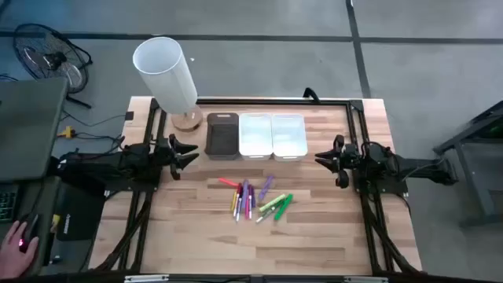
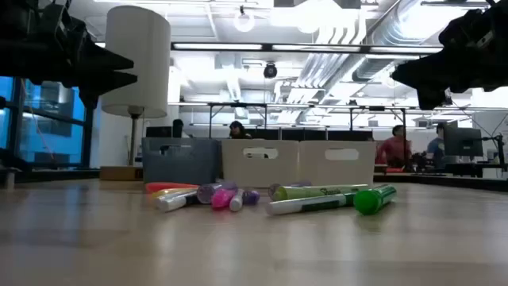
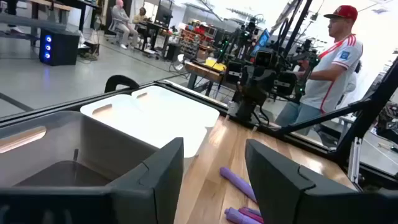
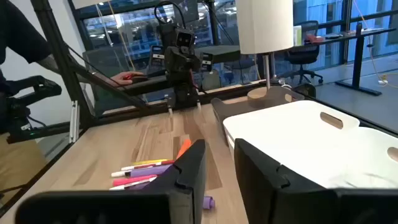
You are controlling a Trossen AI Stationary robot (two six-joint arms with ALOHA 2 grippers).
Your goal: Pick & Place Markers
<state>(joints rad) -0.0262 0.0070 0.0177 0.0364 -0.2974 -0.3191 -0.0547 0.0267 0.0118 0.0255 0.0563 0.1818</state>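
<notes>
I see the left gripper [image 1: 189, 153] and right gripper [image 1: 324, 157] raised at opposite table edges, each with fingers apart and empty, the markers [image 1: 253, 198] clustered mid-table before a dark bin [image 1: 222, 135] and two white bins [image 1: 272, 135], contents indiscernible.

We see a table [image 1: 330, 228] of pale wood planks with a smooth, faintly sheened finish. Near its middle the markers [image 1: 255, 200] look like glossy plastic — behind them, the dark bin [image 1: 222, 135] and white bins [image 1: 272, 135] look matt plastic.
</notes>
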